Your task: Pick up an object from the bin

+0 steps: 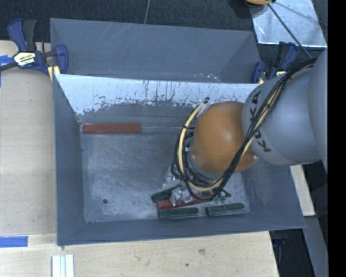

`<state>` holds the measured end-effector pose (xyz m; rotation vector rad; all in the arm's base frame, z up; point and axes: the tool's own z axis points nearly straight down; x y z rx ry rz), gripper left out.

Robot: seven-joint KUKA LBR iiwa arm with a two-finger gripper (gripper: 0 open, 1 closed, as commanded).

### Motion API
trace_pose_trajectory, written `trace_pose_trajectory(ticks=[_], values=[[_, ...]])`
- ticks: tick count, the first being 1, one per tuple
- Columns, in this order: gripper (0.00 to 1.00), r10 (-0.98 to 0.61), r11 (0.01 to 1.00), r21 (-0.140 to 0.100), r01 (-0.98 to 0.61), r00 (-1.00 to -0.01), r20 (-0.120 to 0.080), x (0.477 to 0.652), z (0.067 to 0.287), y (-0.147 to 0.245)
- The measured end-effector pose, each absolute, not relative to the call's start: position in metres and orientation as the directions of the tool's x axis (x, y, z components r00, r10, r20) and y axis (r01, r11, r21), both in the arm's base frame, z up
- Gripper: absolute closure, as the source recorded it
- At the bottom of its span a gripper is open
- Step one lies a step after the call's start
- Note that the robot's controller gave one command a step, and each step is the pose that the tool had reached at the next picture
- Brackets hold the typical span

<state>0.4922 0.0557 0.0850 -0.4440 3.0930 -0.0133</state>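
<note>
Grey bin [69, 154], arm [288, 126] down, gripper [181, 196] at green bars [225, 209]

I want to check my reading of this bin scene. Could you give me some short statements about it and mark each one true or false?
1. A reddish-brown flat bar lies on the floor of the bin, at its far wall, towards the left. True.
2. The gripper is over that bar. False: it is down near the near wall, far from that bar.
3. Two dark green bars lie roughly end to end along the near wall, close to the gripper. True.
4. The arm reaches in from the view's left. False: it comes in from the right.
</note>
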Motion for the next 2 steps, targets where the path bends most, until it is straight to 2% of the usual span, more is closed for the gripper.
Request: trace_pose_trajectory(ticks=[1,2], values=[[1.0,-0.281,0.96,-0.011,-0.281,-0.96,-0.015,0.492,0.085,0.056],[1.0,-0.321,0.947,-0.001,-0.321,-0.947,-0.003,0.492,0.207,0.031]])
